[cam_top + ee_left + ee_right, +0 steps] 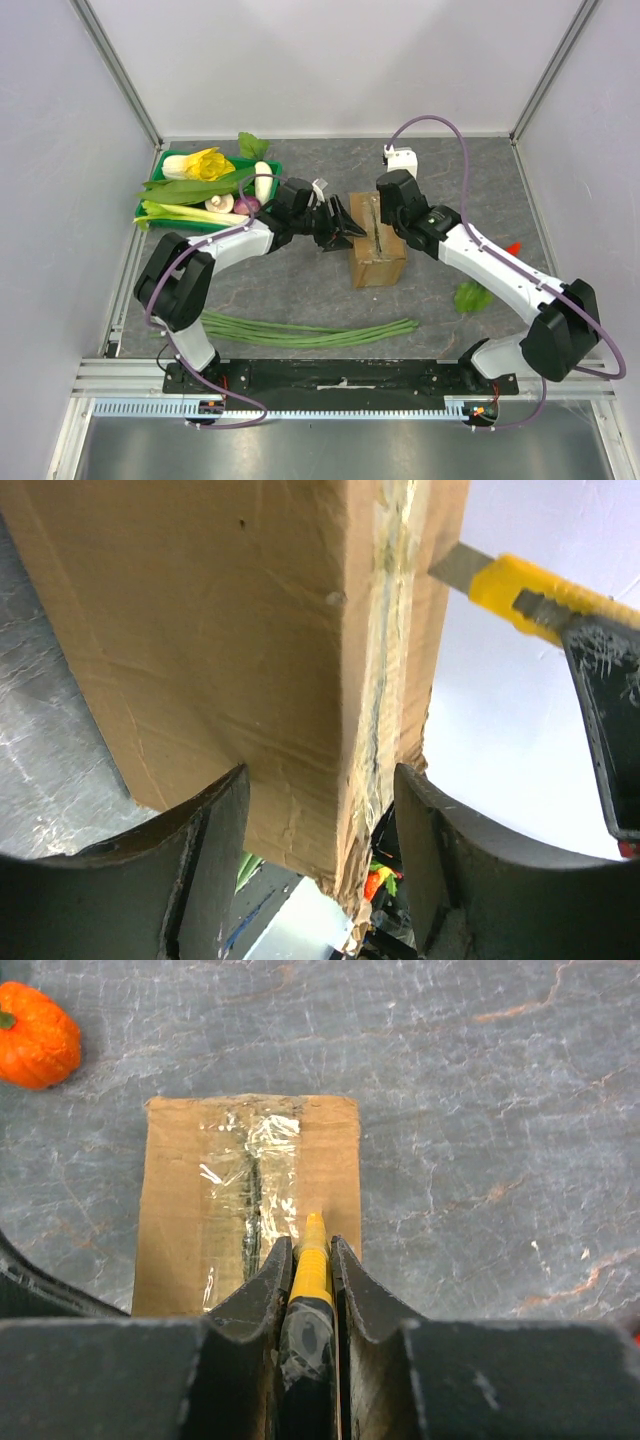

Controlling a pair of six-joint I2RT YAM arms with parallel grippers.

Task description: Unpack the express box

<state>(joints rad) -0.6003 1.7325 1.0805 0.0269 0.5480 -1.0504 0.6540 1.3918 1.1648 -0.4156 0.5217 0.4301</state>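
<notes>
The express box (378, 262) is set upright near the middle of the counter (300, 290), between the two arms, with its taped seam turned upward. In the right wrist view the clear tape is seen running along the top of the box, wrinkled, with a dark line down the seam.

The left gripper (320, 780) is held spread at the left upper edge of the box. One corner of the cardboard and a taped edge are seen between its fingers (215, 830); whether the pads press on the box cannot be told.

The right gripper (312, 1245) is closed on a yellow utility knife (515, 585), which is pinched by its handle between the two fingers. The grey blade is extended and pointed toward the taped top, just beside the seam. Whether the blade touches the tape cannot be told.

A green tray (162, 158) filled with vegetables is placed at the far left of the counter, well apart from the box. A bundle of long green beans (310, 332) is laid across the near part of the counter, in front of the box. A green leaf (472, 297) is seen to the right of the box, near the right arm, and a small orange pumpkin (38, 1035) lies on the counter close to the box
</notes>
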